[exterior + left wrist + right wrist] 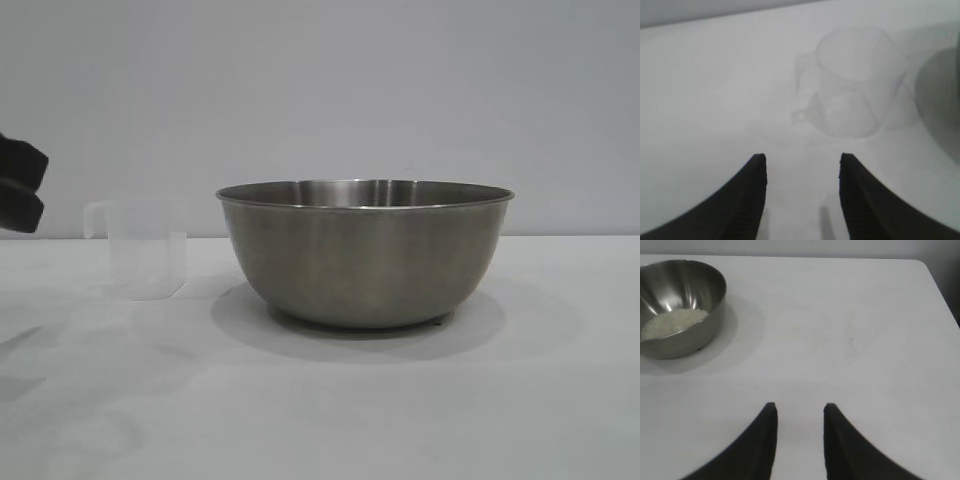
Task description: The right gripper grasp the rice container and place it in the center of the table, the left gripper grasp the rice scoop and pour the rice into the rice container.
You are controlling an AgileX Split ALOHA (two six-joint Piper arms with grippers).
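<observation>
The steel rice container [365, 255] stands upright in the middle of the white table [400, 400]. In the right wrist view a low heap of white rice [672, 322] lies inside the rice container [700, 300]. The translucent rice scoop [148, 250] stands upright just left of it, apart from it, and looks empty. My left gripper [40, 185] hovers at the left edge of the exterior view, above and left of the rice scoop [855, 85]. The left gripper [802, 160] is open and holds nothing. My right gripper [799, 407] is open over bare table, well away from the container, and out of the exterior view.
The table's far edge and rounded corner [925, 265] show in the right wrist view. A plain grey wall [320, 90] stands behind the table. The container's side [940, 100] shows beside the scoop in the left wrist view.
</observation>
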